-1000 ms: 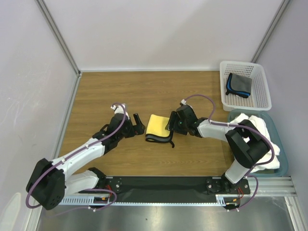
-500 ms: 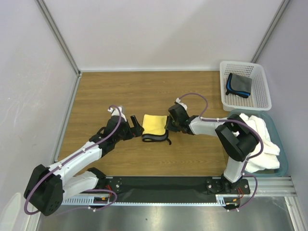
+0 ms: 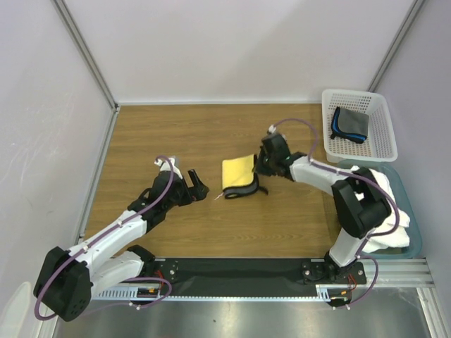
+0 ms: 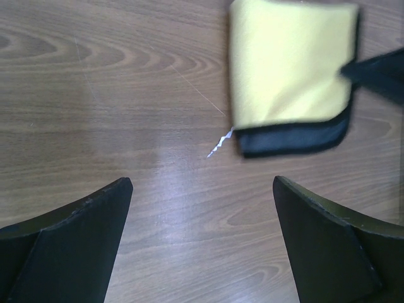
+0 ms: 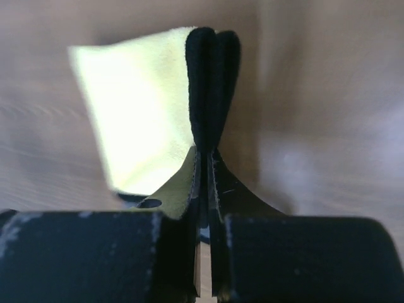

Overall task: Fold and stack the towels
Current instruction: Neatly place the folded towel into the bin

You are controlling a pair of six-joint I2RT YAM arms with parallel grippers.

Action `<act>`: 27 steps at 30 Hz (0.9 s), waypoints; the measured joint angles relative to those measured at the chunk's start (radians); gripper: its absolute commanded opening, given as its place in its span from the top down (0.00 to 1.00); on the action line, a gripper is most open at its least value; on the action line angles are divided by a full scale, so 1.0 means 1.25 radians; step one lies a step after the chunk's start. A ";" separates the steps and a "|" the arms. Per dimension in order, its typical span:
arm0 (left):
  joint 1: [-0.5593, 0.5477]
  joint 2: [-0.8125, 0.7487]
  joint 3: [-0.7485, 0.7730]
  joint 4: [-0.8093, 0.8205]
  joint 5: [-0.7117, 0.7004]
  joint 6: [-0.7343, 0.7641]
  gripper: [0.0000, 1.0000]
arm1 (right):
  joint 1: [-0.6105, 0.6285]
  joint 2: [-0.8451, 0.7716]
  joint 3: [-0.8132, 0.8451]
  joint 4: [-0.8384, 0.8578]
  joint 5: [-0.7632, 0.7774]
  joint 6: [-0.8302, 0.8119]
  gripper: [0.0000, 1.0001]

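1. Right gripper (image 3: pixel 259 169): we find the jaws fully closed on the right-hand edge of the yellow towel (image 3: pixel 239 174). In the right wrist view the fingers (image 5: pixel 189 183) pinch the doubled, dark-bound edge of the towel (image 5: pixel 139 113) between them, and that edge stands up out of the grip.

2. Yellow towel: it sits folded near the middle of the wooden table (image 3: pixel 176 134), between the two arms. Its dark border runs along the near edge and curls up at the gripped side. In the left wrist view the towel (image 4: pixel 290 69) shows as a yellow rectangle with a dark band along its lower edge. A thin pale mark shows by its lower left corner on the wood.

3. Left gripper (image 3: pixel 199 184): we find the jaws spread wide and holding nothing. It sits low over the table just left of the yellow towel, apart from it. In the left wrist view only bare wood lies between the fingers of this gripper (image 4: pixel 202 183).

4. Dark grey towel (image 3: pixel 350 124): it lies folded, blue edge to the left, inside the white perforated basket (image 3: pixel 384 141) at the far right corner.

5. White towel (image 3: pixel 399 227): it lies bunched in the teal bin (image 3: pixel 413 218) just in front of the basket, partly hidden by the right arm.
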 measured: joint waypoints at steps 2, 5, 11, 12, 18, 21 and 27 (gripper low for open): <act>0.006 0.000 -0.002 0.004 0.000 0.000 0.00 | -0.037 -0.022 0.050 -0.021 0.000 -0.046 1.00; 0.014 0.002 -0.003 0.005 0.000 -0.001 0.00 | -0.087 -0.029 0.133 -0.033 0.008 -0.110 1.00; 0.031 0.014 -0.003 0.005 0.000 -0.001 0.00 | -0.194 0.005 0.231 -0.080 -0.015 -0.247 1.00; 0.034 0.016 -0.003 0.005 0.000 -0.001 0.00 | -0.208 0.021 0.248 -0.090 -0.020 -0.274 1.00; 0.051 0.044 -0.003 0.005 0.000 -0.001 0.00 | -0.268 0.130 0.390 -0.198 -0.041 -0.415 1.00; 0.053 0.066 0.001 0.004 0.000 -0.001 0.00 | -0.287 0.167 0.473 -0.245 -0.056 -0.458 1.00; 0.053 0.099 0.020 0.002 -0.003 -0.007 0.00 | -0.386 0.193 0.601 -0.316 -0.130 -0.511 1.00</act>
